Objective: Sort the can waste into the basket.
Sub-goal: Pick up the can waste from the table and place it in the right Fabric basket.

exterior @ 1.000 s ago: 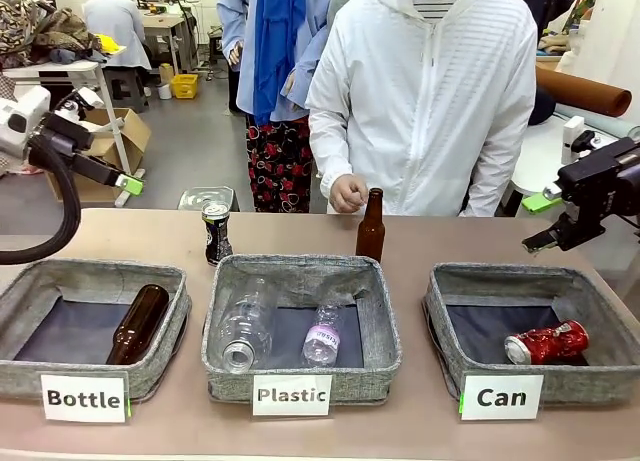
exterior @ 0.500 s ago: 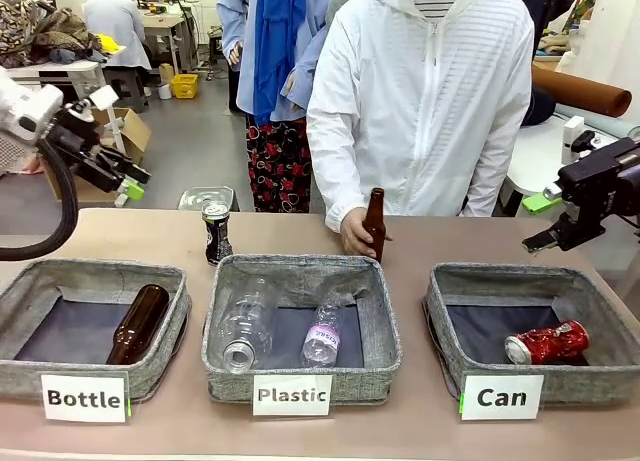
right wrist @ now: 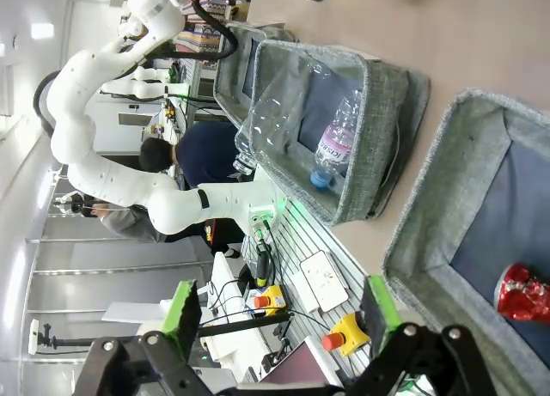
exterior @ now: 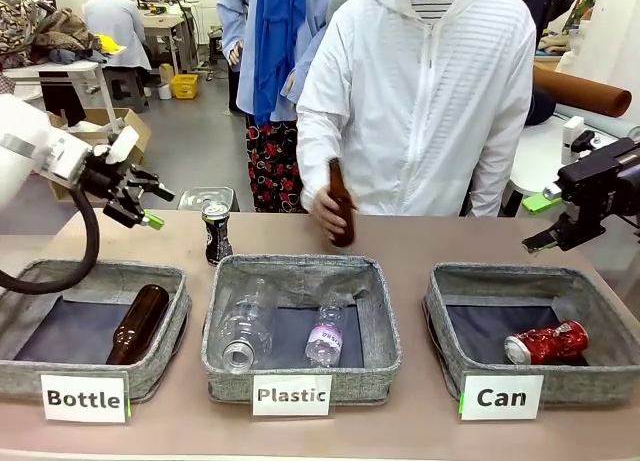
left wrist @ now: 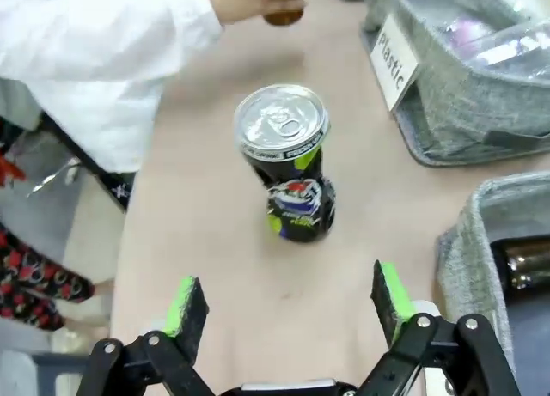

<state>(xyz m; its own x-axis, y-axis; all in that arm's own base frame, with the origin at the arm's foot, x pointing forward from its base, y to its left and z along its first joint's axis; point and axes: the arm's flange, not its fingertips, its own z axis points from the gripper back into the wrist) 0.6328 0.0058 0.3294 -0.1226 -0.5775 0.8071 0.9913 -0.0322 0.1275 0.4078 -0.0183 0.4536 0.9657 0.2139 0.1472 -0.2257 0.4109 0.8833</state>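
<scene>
The black can (exterior: 216, 231) with a silver top stands upright on the table behind the gap between the Bottle and Plastic baskets. My left gripper (exterior: 157, 207) hovers open just left of it and slightly higher. In the left wrist view the black can (left wrist: 288, 168) stands ahead of the open left gripper (left wrist: 288, 301), outside the fingers. The dented red can (exterior: 547, 343) lies inside the "Can" basket (exterior: 585, 379) at the right. My right gripper (exterior: 545, 221) hangs open above that basket's far edge. In the right wrist view, the red can (right wrist: 522, 293) lies in the basket (right wrist: 430, 198).
The person's hand (exterior: 325, 213) holds a brown bottle (exterior: 340, 203) tilted above the table behind the Plastic basket (exterior: 300, 376), which holds clear plastic bottles. The Bottle basket (exterior: 150, 366) at the left holds one brown bottle (exterior: 138, 324).
My left arm has swung right and down toward the black can. The person has gripped the brown bottle, lifted it off the table and tilted it leftward. My right arm has not moved.
</scene>
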